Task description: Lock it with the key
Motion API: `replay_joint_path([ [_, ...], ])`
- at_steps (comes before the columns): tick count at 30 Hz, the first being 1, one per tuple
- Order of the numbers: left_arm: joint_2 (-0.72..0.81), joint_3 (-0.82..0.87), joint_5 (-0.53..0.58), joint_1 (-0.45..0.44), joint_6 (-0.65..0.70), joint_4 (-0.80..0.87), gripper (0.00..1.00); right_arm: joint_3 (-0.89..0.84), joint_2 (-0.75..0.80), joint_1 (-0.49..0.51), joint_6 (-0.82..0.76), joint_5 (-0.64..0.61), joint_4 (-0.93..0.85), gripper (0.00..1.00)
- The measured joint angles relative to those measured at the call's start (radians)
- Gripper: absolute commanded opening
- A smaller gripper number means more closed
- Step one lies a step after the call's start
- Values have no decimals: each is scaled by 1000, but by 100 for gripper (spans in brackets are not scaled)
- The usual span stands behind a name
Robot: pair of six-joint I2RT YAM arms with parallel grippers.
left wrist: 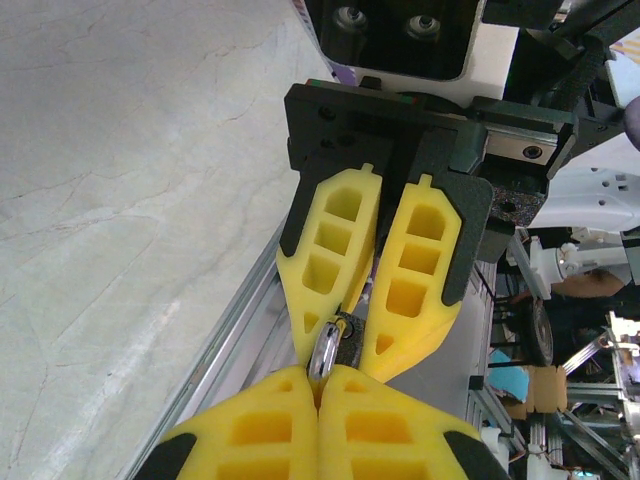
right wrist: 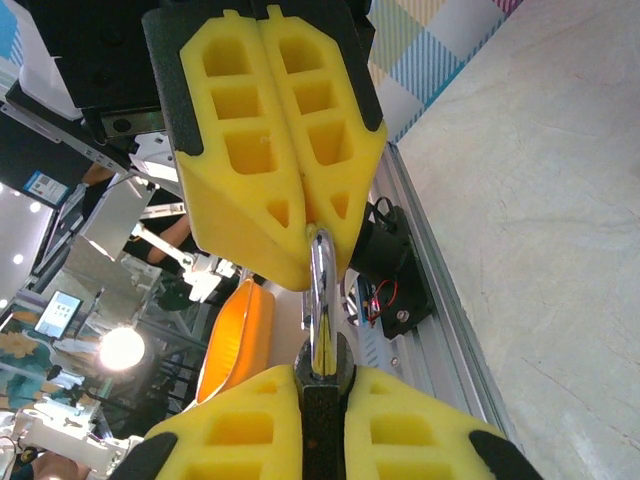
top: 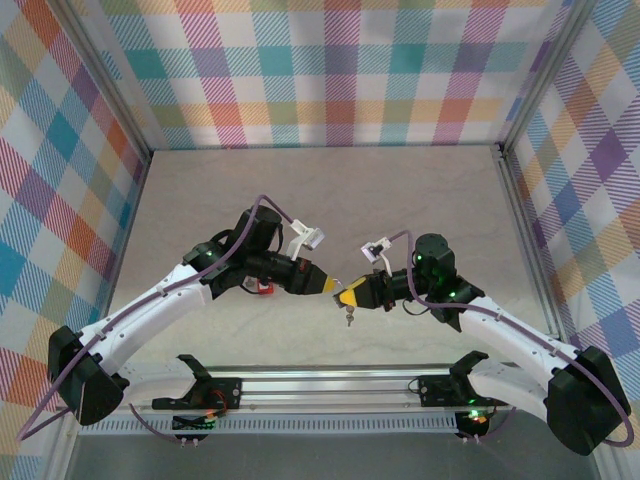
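Observation:
A black padlock (right wrist: 322,420) hangs in the air between both arms above the table's near middle. My right gripper (right wrist: 322,372) is shut on its black body. The silver shackle (right wrist: 321,285) runs up into my left gripper (left wrist: 321,372), which is shut on it (left wrist: 327,352). In the top view the left gripper (top: 334,284) and right gripper (top: 346,296) meet tip to tip. A small key (top: 349,318) dangles just below them, under the padlock. How the key sits in the lock is hidden by the yellow fingers (left wrist: 330,250).
Pale marbled table top (top: 330,200) stretches behind the arms, walled by checked panels. An aluminium rail (top: 330,385) with the arm bases runs along the near edge. A small red item (top: 265,287) lies under the left arm.

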State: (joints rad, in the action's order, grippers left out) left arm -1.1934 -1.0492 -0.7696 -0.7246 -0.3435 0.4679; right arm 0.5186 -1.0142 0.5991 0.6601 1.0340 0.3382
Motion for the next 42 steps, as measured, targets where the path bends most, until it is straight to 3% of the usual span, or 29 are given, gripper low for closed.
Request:
replay_joint_path([
  [42,35,117,-32,8,-17,-188,0,-13,-57,-23,145,26,140,0],
])
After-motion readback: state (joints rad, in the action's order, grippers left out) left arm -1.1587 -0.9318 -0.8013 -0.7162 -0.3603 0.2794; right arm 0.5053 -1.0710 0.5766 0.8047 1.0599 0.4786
